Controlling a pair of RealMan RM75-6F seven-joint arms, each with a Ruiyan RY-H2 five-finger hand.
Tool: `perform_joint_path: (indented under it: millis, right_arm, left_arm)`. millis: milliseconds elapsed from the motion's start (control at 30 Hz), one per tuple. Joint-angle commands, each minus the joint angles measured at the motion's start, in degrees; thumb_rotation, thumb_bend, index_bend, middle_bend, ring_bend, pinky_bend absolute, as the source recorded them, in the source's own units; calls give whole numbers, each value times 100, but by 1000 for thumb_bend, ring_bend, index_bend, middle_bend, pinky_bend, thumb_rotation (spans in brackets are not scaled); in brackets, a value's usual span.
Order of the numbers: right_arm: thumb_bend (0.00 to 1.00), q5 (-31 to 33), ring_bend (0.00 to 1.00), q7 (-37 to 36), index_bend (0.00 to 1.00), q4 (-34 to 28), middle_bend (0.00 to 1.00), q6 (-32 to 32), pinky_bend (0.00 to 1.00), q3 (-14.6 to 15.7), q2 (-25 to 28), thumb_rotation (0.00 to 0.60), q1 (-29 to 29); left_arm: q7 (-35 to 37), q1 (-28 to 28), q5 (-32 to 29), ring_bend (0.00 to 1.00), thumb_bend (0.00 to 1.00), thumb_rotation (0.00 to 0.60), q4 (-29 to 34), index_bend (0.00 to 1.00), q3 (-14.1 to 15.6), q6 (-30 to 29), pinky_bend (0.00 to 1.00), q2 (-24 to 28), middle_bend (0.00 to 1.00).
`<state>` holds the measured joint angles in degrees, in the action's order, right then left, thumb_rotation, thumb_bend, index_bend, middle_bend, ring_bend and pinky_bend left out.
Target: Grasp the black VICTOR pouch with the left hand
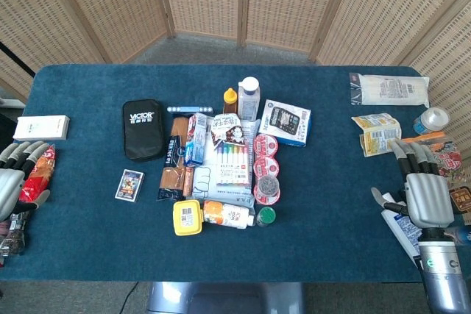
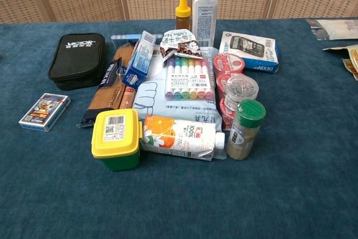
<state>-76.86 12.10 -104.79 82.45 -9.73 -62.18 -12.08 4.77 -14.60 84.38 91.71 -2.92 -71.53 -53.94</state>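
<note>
The left robot hand [image 1: 13,182] hung open at the desk [image 1: 88,240] edge, fingers apart, holding nothing. The black VICTOR pouch [image 1: 143,129] lay flat well ahead and inward of it. The right robot hand [image 1: 425,193] was likewise open.

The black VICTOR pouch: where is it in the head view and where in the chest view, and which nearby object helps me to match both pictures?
Head view: the black VICTOR pouch lies left of centre, left of the cluster of goods.
Chest view: the pouch lies at the upper left.
Shared landmark: the card box on the near side of the pouch, apart from it.
</note>
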Motion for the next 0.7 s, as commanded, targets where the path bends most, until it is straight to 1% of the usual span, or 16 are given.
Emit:
perform_joint_path:
  millis: [33,167,233,400,467,567,700]
  right_arm:
    - [281,3,0,-5,0,-12,0,18,0,-10,19,468,13]
    - [282,15,0,55,0,-57,0,25,0,-24,50,466,13]
    - [282,28,0,97,0,-93,0,34,0,-38,70,468,12]
    - [283,44,0,189,0,-170,0,84,0,-56,107,471,31]
    - [282,60,0,227,0,-205,0,105,0,-60,131,472,45]
    - [281,74,0,267,0,-254,0,150,0,-66,154,473,72]
    - [284,114,0,318,0,-298,0,188,0,-71,177,470,102]
  left_arm:
    - [-325,-226,1,0,357,600,-287,0,-31,263,0,-142,0]
    - [-486,-464,20,0,357,600,-539,0,-49,558,0,-276,0]
    - [-549,-578,61,0,342,600,-748,0,-69,639,0,-389,0]
    - [-714,-810,223,0,183,600,-1389,0,-62,757,0,-733,0]
    - [-704,-931,254,0,135,600,-1677,0,-49,893,0,-883,0]
    - [-578,-1109,284,0,96,600,-2050,0,-47,1080,0,-1095,0]
    - [-394,-1330,361,0,88,600,-2535,0,-40,1240,0,-1421,0]
